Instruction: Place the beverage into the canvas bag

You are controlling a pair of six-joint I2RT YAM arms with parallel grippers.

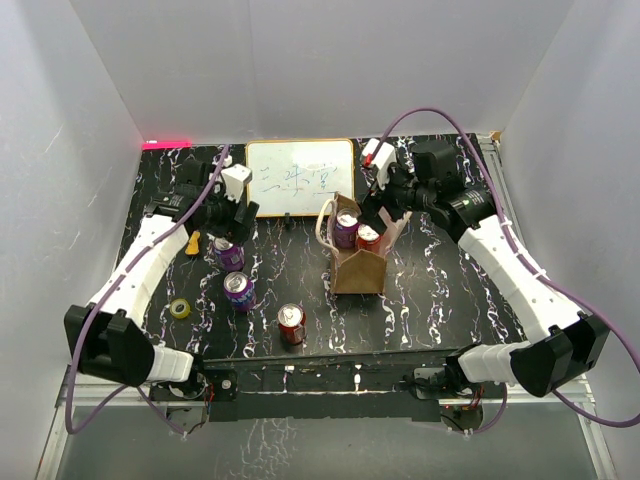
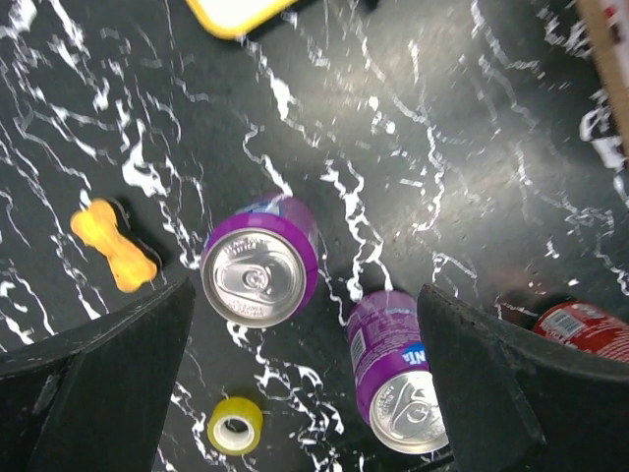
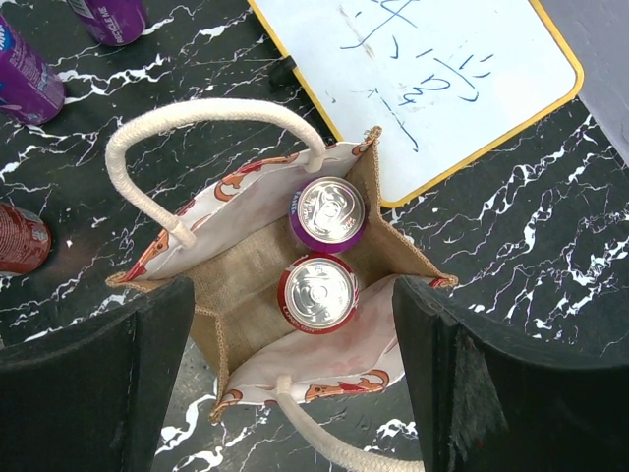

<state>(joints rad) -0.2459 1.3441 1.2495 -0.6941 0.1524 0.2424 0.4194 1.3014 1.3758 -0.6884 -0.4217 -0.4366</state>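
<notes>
Whiteboard [image 1: 300, 178] just behind canvas bag [image 1: 358, 272]

White shells, black joints on left arm [image 1: 145, 262], right arm [image 1: 510, 262]; purple cables [image 1: 430, 110]; jaws black, possibly rubber-padded.

The right wrist view's edges cut off a red can [image 3: 20, 238], a purple can [image 3: 25, 74] and the near handle [image 3: 314, 438] of the canvas bag [image 3: 236, 285]. From above, we cannot read the small writing on the whiteboard [image 1: 300, 178].
</notes>
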